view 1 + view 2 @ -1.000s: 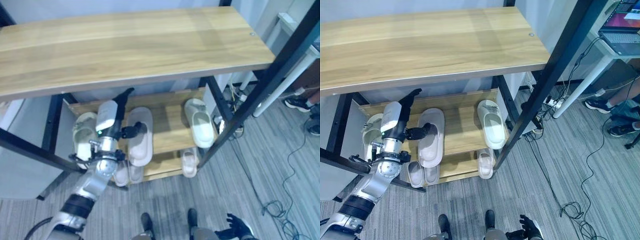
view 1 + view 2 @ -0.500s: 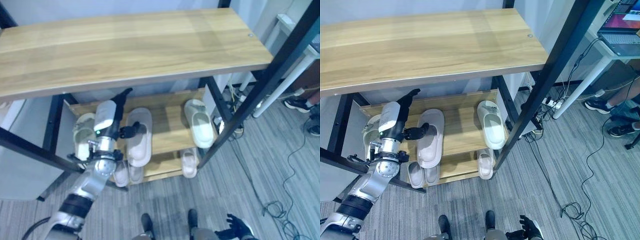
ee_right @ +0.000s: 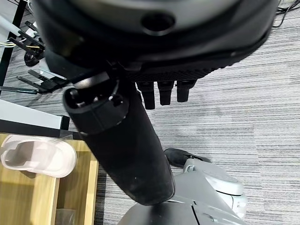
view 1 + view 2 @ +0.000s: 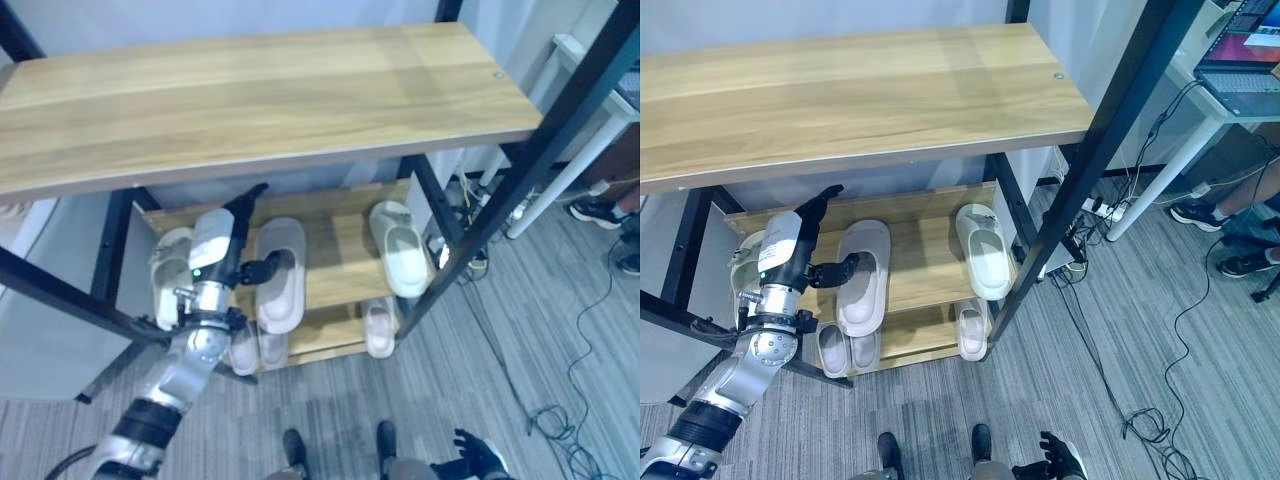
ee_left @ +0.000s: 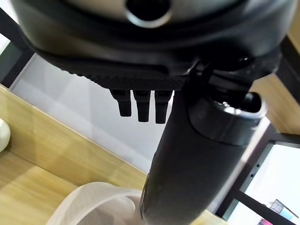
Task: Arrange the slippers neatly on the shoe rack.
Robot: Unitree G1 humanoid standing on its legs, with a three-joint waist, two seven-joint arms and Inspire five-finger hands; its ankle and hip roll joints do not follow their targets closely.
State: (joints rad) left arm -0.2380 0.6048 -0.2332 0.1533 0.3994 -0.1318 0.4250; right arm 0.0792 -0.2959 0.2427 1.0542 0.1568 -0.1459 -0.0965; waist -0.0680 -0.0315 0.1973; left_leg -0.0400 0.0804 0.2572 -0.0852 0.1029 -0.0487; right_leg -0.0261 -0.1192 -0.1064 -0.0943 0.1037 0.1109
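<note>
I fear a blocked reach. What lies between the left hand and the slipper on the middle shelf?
Nothing visible. The left hand is already at the slipper on the middle shelf, its thumb touching the slipper's left edge, fingers straight.

I see the rack [image 4: 470,240] with its top board [image 4: 260,95] over two lower shelves. On the middle shelf [image 4: 335,250] three slippers lie in a row: one at the far left [image 4: 168,268], one just right of it [image 4: 280,272], and one well apart at the right end [image 4: 398,245]. My left hand [image 4: 222,245] sits between the two left ones, thumb touching the second. On the bottom shelf [image 4: 320,345], a pair [image 4: 255,348] lies left and a single slipper [image 4: 378,325] right. My right hand [image 4: 1055,462] hangs low over the floor [image 4: 480,400].
</note>
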